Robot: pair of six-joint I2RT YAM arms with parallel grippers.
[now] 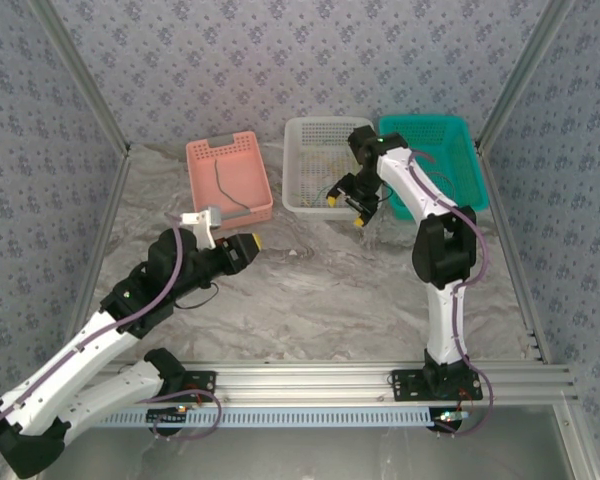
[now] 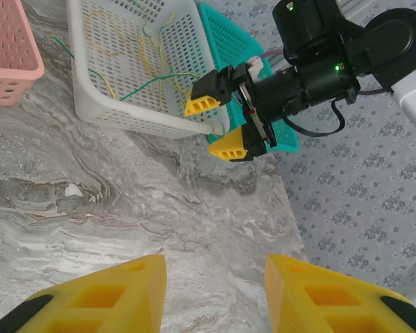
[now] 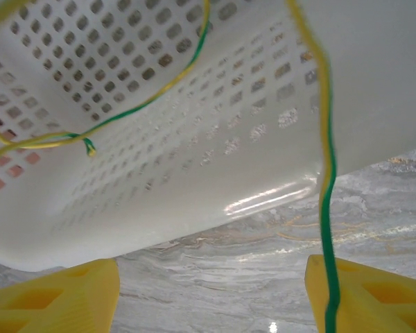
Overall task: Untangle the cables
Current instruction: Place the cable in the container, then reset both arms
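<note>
Thin, limp yellow-and-green cables (image 3: 326,208) are lying looped inside the white perforated plastic basket (image 2: 125,114) on the marbled table (image 1: 310,300). One strand is hanging over its glossy wall, running top to bottom in the right wrist view. The right gripper (image 2: 218,125) and the left gripper (image 2: 215,291) are holding their blocky yellow jaws apart, gripping nothing.

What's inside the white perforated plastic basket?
Thin yellow-and-green wires lie loose in the white perforated plastic basket; one strand hangs over its near rim. The right arm covers the basket's near corner from above, so anything there is hidden.
</note>
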